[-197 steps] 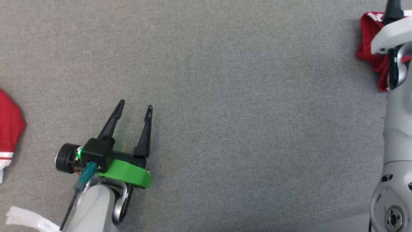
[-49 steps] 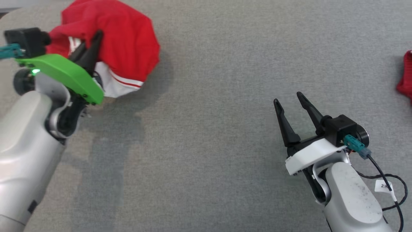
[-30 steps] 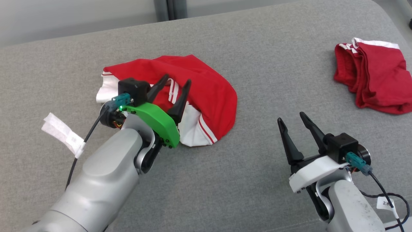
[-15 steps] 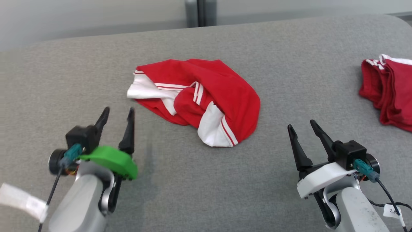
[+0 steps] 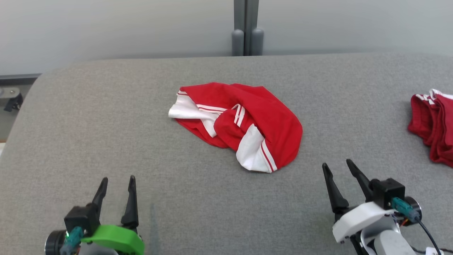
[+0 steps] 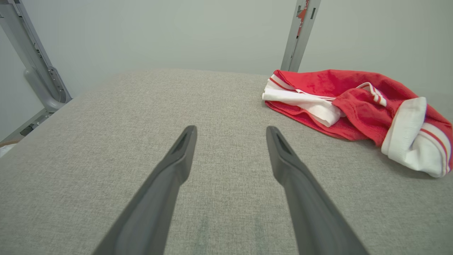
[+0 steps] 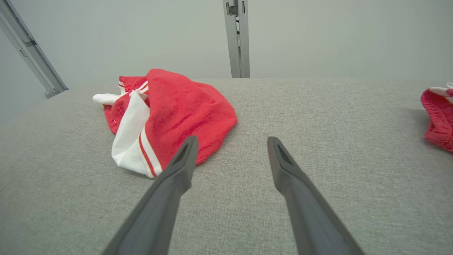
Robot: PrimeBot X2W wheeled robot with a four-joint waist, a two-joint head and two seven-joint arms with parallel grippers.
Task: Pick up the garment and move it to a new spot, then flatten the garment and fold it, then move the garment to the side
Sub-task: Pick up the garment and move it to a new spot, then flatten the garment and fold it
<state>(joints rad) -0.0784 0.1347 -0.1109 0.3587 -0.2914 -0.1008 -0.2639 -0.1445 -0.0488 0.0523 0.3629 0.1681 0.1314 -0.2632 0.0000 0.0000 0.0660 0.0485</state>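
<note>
A crumpled red garment (image 5: 247, 120) with white striped cuffs lies in a heap at the middle of the grey padded table (image 5: 106, 124). It also appears in the left wrist view as the garment (image 6: 357, 102) at the upper right, and in the right wrist view as the garment (image 7: 173, 113) at the left. My left gripper (image 5: 118, 179) stands open near the front left, well short of the cloth, its jaws (image 6: 230, 129) empty. My right gripper (image 5: 337, 163) is open at the front right, apart from the garment, with nothing between its fingers (image 7: 230, 140).
A second red garment (image 5: 433, 124) lies bunched at the table's right edge, seen too as the red garment (image 7: 439, 117) in the right wrist view. A grey post (image 5: 246, 28) stands behind the table against a pale wall. The table's left corner is rounded.
My left gripper has let go of the red garment and drawn back to the front left. The head camera has tilted up, so the whole scene has shifted down and right.
</note>
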